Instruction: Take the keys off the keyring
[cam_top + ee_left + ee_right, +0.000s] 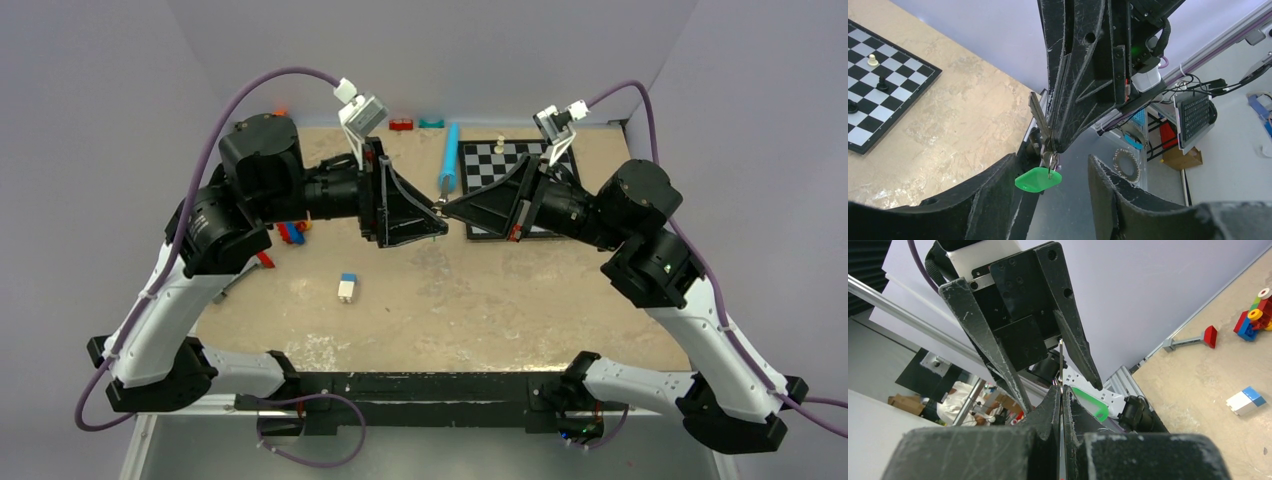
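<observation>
The keys hang in mid-air above the middle of the table (450,300), where my two grippers meet. In the left wrist view a silver key (1037,117) sticks up and a bright green flat tag (1038,179) hangs below it. My right gripper (1055,147) comes in from the right and is shut on the bunch. In its own view its jaws (1062,399) pinch a thin metal sliver (1061,362), with the green tag (1094,406) beside them. My left gripper (1052,159) is open, one finger on each side of the green tag without touching it.
A blue-topped white block (347,288) lies on the table in front of the left arm. Coloured toy bricks (290,232) sit under the left arm. A chessboard (500,165) with a few pieces and a blue cylinder (449,157) lie at the back.
</observation>
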`<state>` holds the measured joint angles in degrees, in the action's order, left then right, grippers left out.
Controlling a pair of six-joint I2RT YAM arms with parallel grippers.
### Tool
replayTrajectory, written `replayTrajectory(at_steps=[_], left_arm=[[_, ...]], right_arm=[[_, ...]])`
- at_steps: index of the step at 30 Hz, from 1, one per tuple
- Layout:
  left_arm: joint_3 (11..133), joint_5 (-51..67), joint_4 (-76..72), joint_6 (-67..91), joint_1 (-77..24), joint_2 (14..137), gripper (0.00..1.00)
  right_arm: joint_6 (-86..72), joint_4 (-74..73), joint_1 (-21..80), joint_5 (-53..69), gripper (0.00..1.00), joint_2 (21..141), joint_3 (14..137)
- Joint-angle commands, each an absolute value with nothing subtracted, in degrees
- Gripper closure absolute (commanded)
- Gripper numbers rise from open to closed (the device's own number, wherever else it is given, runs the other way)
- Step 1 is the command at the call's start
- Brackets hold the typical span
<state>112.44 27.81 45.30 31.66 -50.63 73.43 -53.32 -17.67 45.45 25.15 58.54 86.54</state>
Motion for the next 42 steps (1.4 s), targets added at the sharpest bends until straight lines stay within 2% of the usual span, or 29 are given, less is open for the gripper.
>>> replayTrajectory(at_steps=[1, 16, 19, 25, 29, 32, 34, 38, 42], left_arm=[[115.16, 28.40, 45.83, 30.40, -50.45, 72.10, 0.40], [115.82, 29.20, 45.21, 30.65, -50.45, 73.28, 0.63], [116.01, 29.51, 44.90, 30.80, -50.45, 73.60, 0.73], [114.53, 28.62, 44.15, 31.25, -50.46, 72.88, 0.99], [112.34, 27.90, 41.76, 32.56, -50.45, 71.56, 1.00], [109.41, 27.12, 38.53, 34.46, -50.45, 70.14, 1.00], [107.14, 27.13, 35.93, 35.98, -50.47, 69.07, 1.00], [103.52, 27.27, 31.08, 38.67, -50.45, 67.64, 1.00], [101.91, 27.08, 29.27, 40.18, -50.45, 67.19, 1.00]], right_arm=[[-52.19, -17.01, 45.66, 25.92, 1.00, 58.52, 88.83], [-53.04, -15.40, 45.70, 26.32, 1.00, 58.45, 87.75], [-53.15, -15.21, 45.69, 26.28, 1.00, 58.36, 87.43], [-53.25, -14.86, 45.67, 26.10, 1.00, 58.20, 87.22], [-53.34, -14.36, 45.70, 26.10, 1.00, 57.95, 86.47], [-53.61, -13.54, 45.70, 25.57, 0.73, 57.68, 85.78], [-53.70, -13.08, 45.70, 25.22, 0.65, 57.49, 85.70], [-54.09, -11.97, 45.70, 25.12, 0.66, 57.61, 85.61], [-54.32, -11.73, 45.72, 25.44, 0.76, 57.92, 85.63]])
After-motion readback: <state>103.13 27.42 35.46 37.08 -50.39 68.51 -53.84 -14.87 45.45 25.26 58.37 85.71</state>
